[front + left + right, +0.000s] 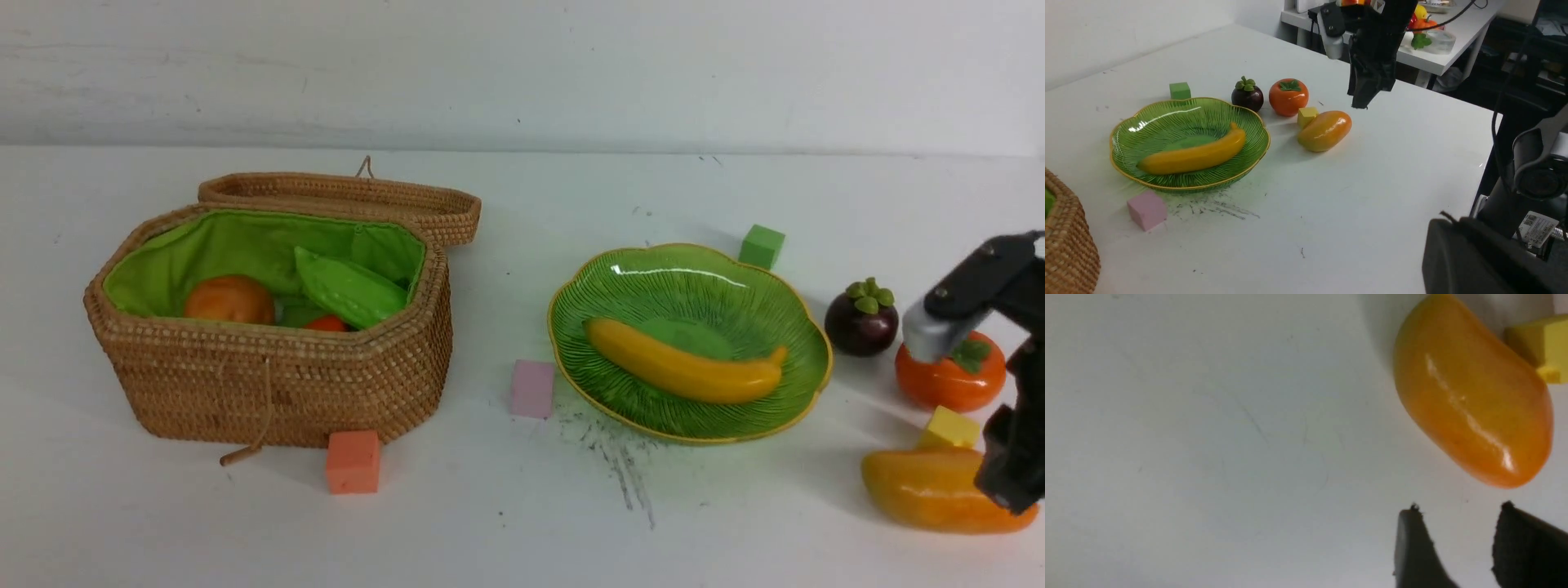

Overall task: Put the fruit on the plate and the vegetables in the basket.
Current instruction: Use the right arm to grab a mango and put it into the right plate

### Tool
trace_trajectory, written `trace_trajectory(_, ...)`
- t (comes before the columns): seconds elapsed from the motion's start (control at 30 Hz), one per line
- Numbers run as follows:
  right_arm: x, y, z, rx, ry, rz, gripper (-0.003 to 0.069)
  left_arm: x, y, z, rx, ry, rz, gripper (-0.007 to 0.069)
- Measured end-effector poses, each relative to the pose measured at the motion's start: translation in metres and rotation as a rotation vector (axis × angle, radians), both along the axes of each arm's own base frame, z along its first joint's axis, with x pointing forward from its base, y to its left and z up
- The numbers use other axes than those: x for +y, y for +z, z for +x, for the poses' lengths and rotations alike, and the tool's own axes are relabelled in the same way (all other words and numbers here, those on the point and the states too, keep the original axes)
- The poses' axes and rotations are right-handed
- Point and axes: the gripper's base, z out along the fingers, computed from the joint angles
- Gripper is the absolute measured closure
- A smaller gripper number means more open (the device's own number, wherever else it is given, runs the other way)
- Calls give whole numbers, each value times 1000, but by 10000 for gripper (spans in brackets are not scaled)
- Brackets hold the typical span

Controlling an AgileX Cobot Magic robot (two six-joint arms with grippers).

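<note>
Sorting stands at the fruit half, as judged: vegetables look stowed, one fruit is plated, and three are left on the table.

- Basket (277, 384): at 9 o'clock of the plate, lid thrown back. It holds the green gourd (347, 287), the tan-orange potato (229, 300) and a red sliver (326, 323). The sliver is probably the pepper, but the wicker wall hides most of it.
- Plate (735, 278): mid-table, carrying the banana (682, 371) laid lengthwise.
- Right gripper (1459, 510): hovers above bare table just short of the mango, jaws spread with nothing between them. The front view cuts it off at the frame edge.
- Left gripper: not plainly shown in any view; jaws pressed together.
- Mango (922, 490): on the table at 4 o'clock of the plate, one end masked by the right gripper in the front view. It is judged to be the item in hand. The next move calls for centring over its middle, descending, and closing across the narrow width. The glossy curve may slip.
- Persimmon (947, 384): on the table at 3 o'clock of the plate, partly behind the arm's grey link.
- Mangosteen (861, 322): on the table at 3 o'clock of the plate, nearer the rim.
- Yellow cube (947, 426): at 12 o'clock of the mango. Whether it touches or sits just beside cannot be told, and it could be nudged.
</note>
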Motion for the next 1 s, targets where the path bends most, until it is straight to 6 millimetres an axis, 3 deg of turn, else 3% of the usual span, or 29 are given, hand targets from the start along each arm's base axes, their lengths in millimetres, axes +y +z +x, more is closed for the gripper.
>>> trace_trajectory(0.07, -1, -12, 4, -40, 80, -30, 190, 0, -1, 0, 6, -3, 4, 631)
trace_trajectory(0.17, -1, -20, 11, -78, 179, -65, 57, 0, -2, -1, 17, -9, 12, 631)
trace_trajectory(0.27, 0, -28, 22, -121, 263, -92, -13, 0, -3, -2, 30, -17, 24, 631)
trace_trajectory(0.7, -3, -88, 55, -25, 451, -227, 50, -1, -4, -2, 38, -22, 30, 631)
trace_trajectory(1.0, -2, -106, 61, 32, 460, -222, 60, -1, -4, -3, 51, -32, 18, 631)
